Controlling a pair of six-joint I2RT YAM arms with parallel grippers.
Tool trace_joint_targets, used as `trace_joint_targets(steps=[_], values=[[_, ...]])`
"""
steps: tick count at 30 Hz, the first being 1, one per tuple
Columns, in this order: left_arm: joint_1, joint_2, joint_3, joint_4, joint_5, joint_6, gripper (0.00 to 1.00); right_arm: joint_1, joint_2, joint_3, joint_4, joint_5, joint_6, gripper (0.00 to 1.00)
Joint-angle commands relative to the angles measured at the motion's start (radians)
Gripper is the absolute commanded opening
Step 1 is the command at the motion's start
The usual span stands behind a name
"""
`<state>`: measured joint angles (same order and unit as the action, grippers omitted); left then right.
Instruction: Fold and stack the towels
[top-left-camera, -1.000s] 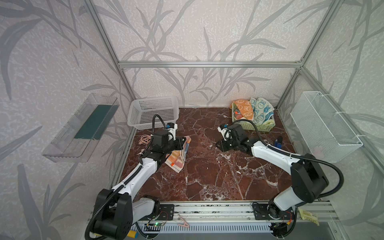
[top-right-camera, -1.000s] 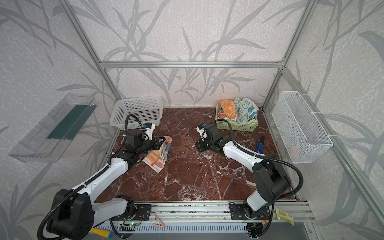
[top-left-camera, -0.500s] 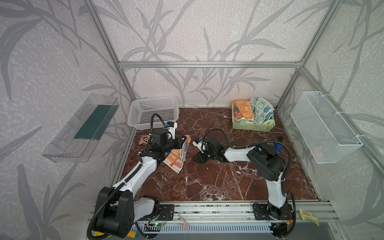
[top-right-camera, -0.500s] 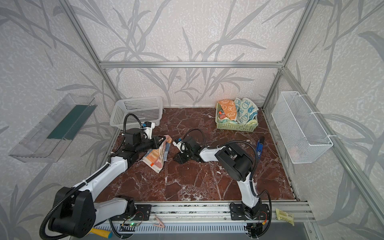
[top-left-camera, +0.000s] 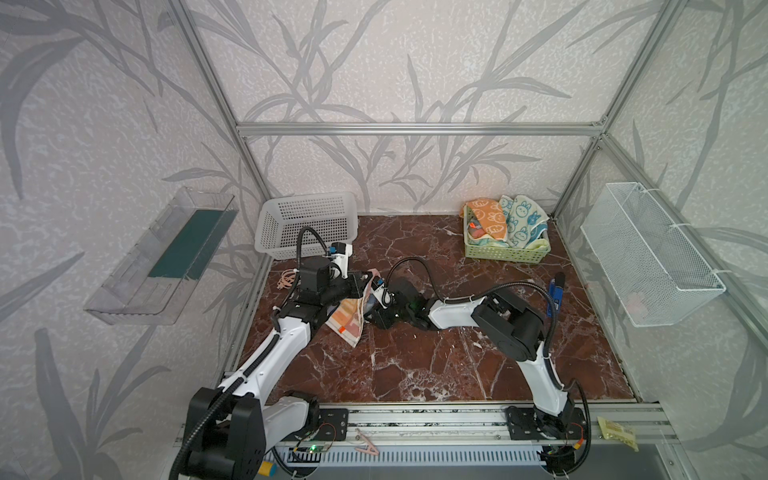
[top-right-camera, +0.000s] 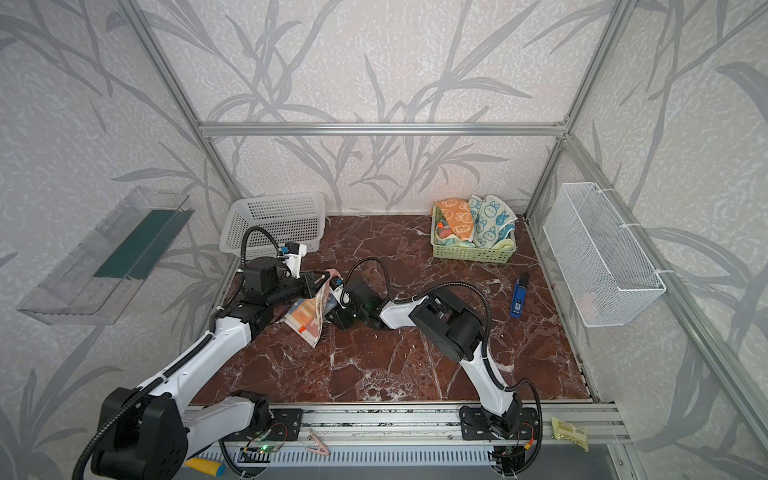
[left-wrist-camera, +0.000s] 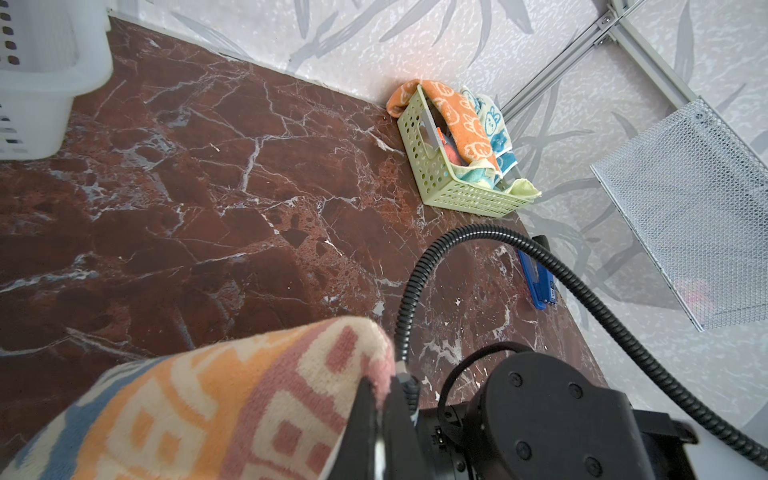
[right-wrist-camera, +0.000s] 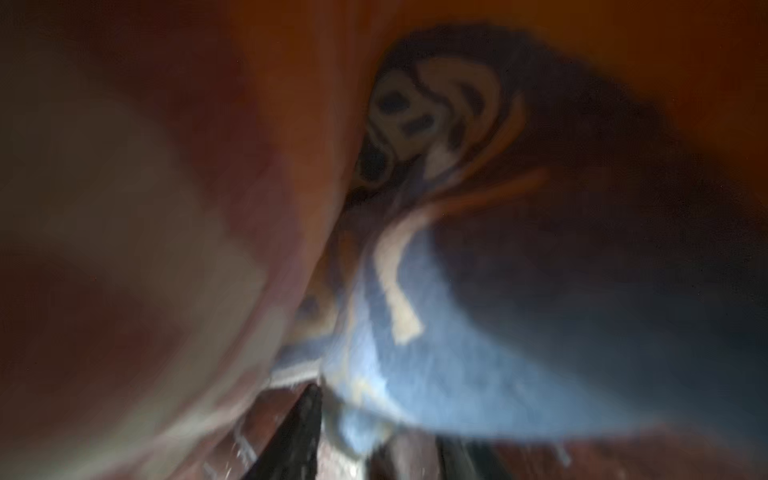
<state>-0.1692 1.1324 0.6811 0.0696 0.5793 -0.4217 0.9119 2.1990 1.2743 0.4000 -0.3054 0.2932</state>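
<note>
The orange and blue lettered towel (top-left-camera: 348, 319) (top-right-camera: 309, 318) hangs from my left gripper (top-left-camera: 368, 276) (top-right-camera: 328, 275), which is shut on its top edge above the marble floor. In the left wrist view the towel (left-wrist-camera: 208, 407) drapes off the pinched jaws of that gripper (left-wrist-camera: 380, 390). My right gripper (top-left-camera: 369, 311) (top-right-camera: 333, 311) sits low against the towel's right side. The blurred right wrist view shows a blue corner of the towel (right-wrist-camera: 415, 332) hanging between the spread jaws of the right gripper (right-wrist-camera: 374, 440). More towels, an orange bunny one (top-left-camera: 486, 216) and a white one with blue bunnies (top-left-camera: 523, 220), lie in the green basket (top-left-camera: 505, 252).
A white perforated basket (top-left-camera: 307, 224) stands at the back left, close behind my left arm. A blue tool (top-left-camera: 555, 291) lies on the floor at the right. A wire basket (top-left-camera: 648, 253) hangs on the right wall, a clear shelf (top-left-camera: 166, 253) on the left.
My right arm swept left across the floor from the middle to the hanging towel, and its jaws spread wider. The left gripper kept the towel in place.
</note>
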Motion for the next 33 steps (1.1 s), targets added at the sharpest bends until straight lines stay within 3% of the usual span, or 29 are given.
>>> trace_joint_targets(steps=[1, 4, 6, 14, 21, 28, 33], values=[[0.003, -0.034, -0.003, -0.022, 0.020, -0.007, 0.00, 0.019, 0.056, 0.019, -0.013, 0.078, 0.048, 0.41], [0.005, -0.049, -0.006, -0.034, 0.011, -0.005, 0.00, 0.030, 0.056, 0.000, 0.003, 0.133, 0.071, 0.12], [0.006, -0.058, -0.003, -0.046, 0.006, 0.000, 0.00, 0.031, 0.019, -0.049, 0.038, 0.175, 0.080, 0.00], [0.013, -0.147, 0.011, -0.077, 0.010, 0.006, 0.00, -0.073, -0.416, -0.313, -0.037, 0.248, 0.016, 0.00], [0.004, -0.292, -0.004, -0.034, 0.052, -0.025, 0.00, -0.094, -0.869, -0.370, -0.408, 0.366, -0.158, 0.00], [-0.156, -0.500, -0.021, -0.156, -0.094, 0.033, 0.00, -0.080, -1.252, -0.370, -0.778, 0.503, -0.192, 0.00], [-0.227, -0.520, -0.068, -0.179, -0.155, -0.032, 0.00, -0.084, -1.308, -0.317, -0.983, 0.545, -0.177, 0.00]])
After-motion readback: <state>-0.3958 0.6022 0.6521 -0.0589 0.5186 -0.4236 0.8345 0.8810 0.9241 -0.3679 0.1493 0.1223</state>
